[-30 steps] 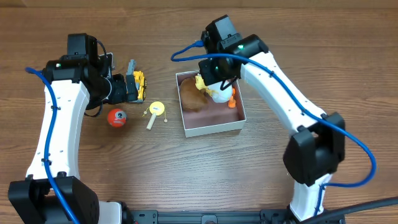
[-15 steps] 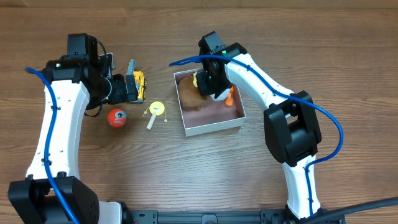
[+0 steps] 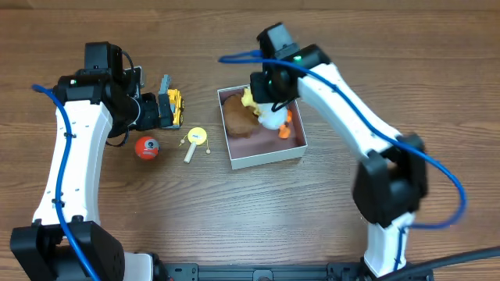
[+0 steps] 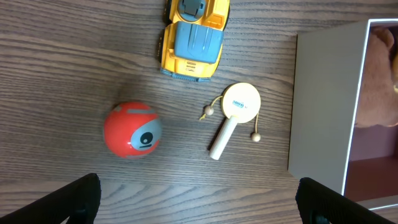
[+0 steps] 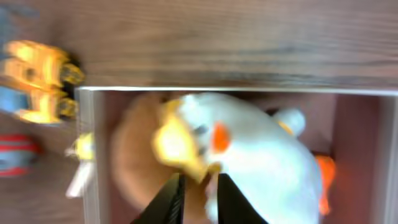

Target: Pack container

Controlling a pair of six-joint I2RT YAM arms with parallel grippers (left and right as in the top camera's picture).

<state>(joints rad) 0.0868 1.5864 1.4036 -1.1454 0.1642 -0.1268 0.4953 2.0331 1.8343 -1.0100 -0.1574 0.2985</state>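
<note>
The container [image 3: 266, 159] sits right of the table's middle, white walls around a pink floor. A brown plush [image 3: 237, 119] lies in its left part, and a white plush duck [image 3: 271, 117] with a yellow bill and orange feet leans against it. The right gripper [image 5: 199, 200] hangs directly over the duck, its fingers close together with a thin gap. The blurred wrist view does not show whether they pinch the plush. Left of the box on the wooden table [image 3: 234, 218] lie a small rattle drum [image 4: 236, 112], a red ball [image 4: 132, 129] and a yellow toy truck [image 4: 193, 37]. The left gripper [image 4: 199, 202] hovers above them, jaws spread wide and empty
</note>
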